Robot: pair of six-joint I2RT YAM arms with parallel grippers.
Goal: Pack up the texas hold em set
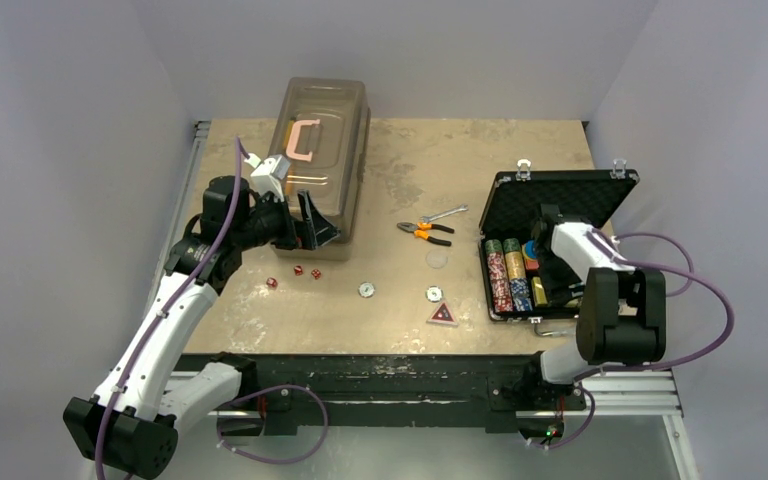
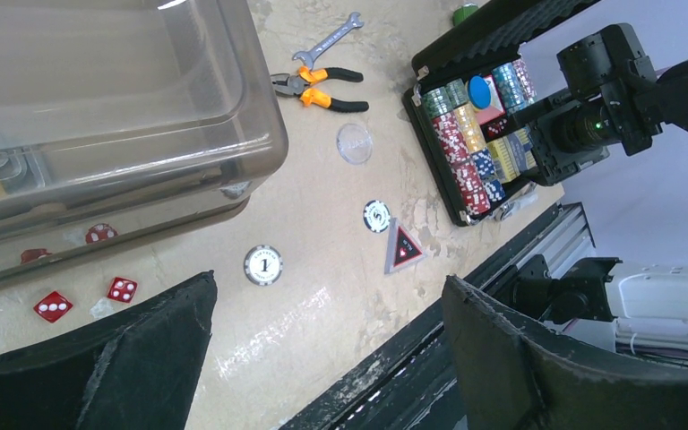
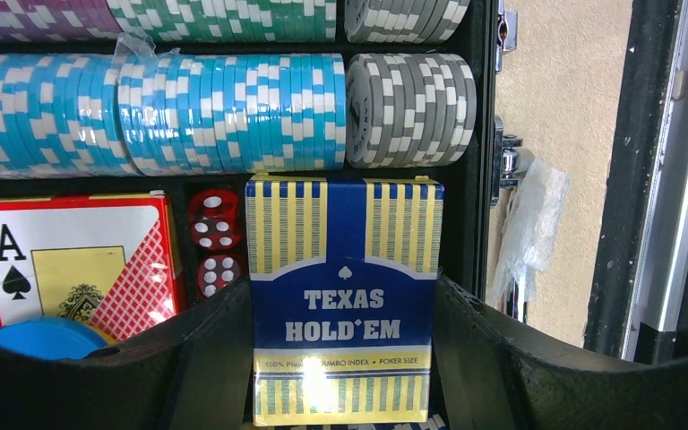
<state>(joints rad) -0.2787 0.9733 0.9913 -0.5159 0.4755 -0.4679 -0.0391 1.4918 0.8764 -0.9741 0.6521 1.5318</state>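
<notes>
Right claw (image 3: pixel 345 358) clamped on card box (image 3: pixel 345 242), inside open case (image 1: pixel 560 195); chip rows (image 3: pixel 233 112) just ahead of it. Left claw (image 2: pixel 327 313) spread wide above table (image 2: pixel 322 206), holding nothing; loose dice (image 2: pixel 123 288) ahead-left of it, button (image 2: pixel 262 265) and triangle token (image 2: pixel 401 247) straight ahead

Robot lab test cell. Plain pale walls (image 1: pixel 60 110) box in a scuffed desk (image 1: pixel 390 305). Aluminium frame rail (image 1: pixel 630 398) along near edge. Left arm (image 1: pixel 165 325) and right arm (image 1: pixel 615 315) bolted there, purple cables (image 1: pixel 730 310) looping loose.
</notes>
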